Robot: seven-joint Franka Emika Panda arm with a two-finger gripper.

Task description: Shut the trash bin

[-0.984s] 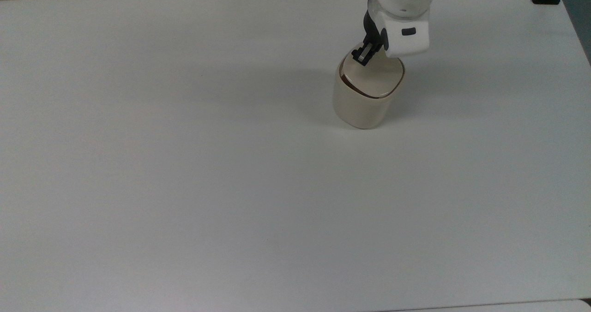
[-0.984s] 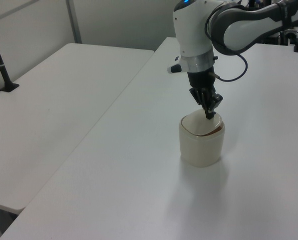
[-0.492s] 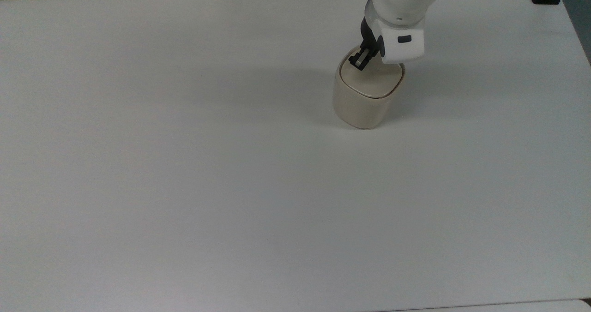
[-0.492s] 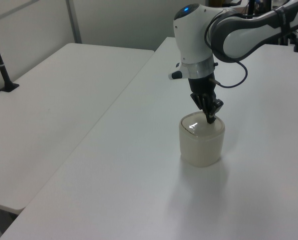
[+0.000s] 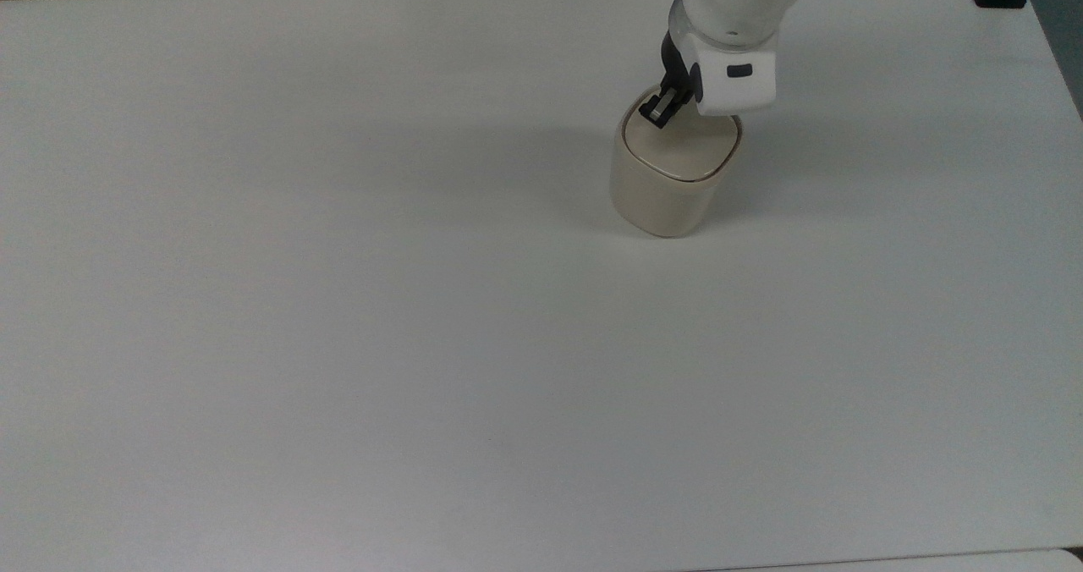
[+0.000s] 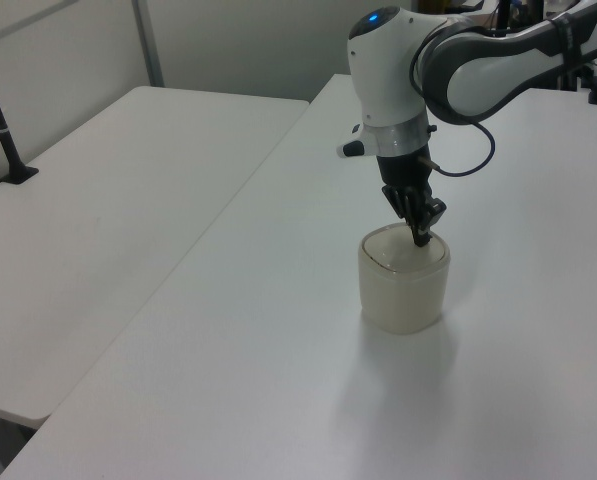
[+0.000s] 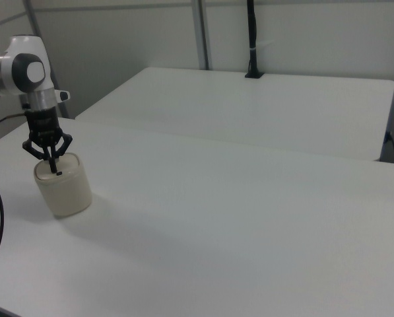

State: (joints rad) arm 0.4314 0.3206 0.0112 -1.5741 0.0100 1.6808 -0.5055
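The trash bin [image 5: 668, 178] stands on the white table [image 5: 423, 343], toward the far right in the top view, on bare tabletop. It is a small cream-beige bin with rounded corners, upright, and its flat lid [image 5: 681, 145] lies level with the rim, a thin dark seam running round its edge. No brand, label or lettering can be read on the bin, the table or the arm.

The arm [image 6: 458, 70] reaches down from above, white with dark grey joints, a blue light glowing on its top in the left view. The hand [image 5: 658, 112] points down onto the lid near its far left corner in the top view, its black fingertips [image 7: 52, 166] pressed together and touching the lid surface; they grip nothing. In the right view the hand [image 7: 52, 168] sits over the top of the bin [image 7: 63, 188], at the right view's left edge of the table.

A second white table [image 6: 108, 200] stands beside the first, on the left view's left, with a black post [image 6: 0, 130] clamped at its far edge
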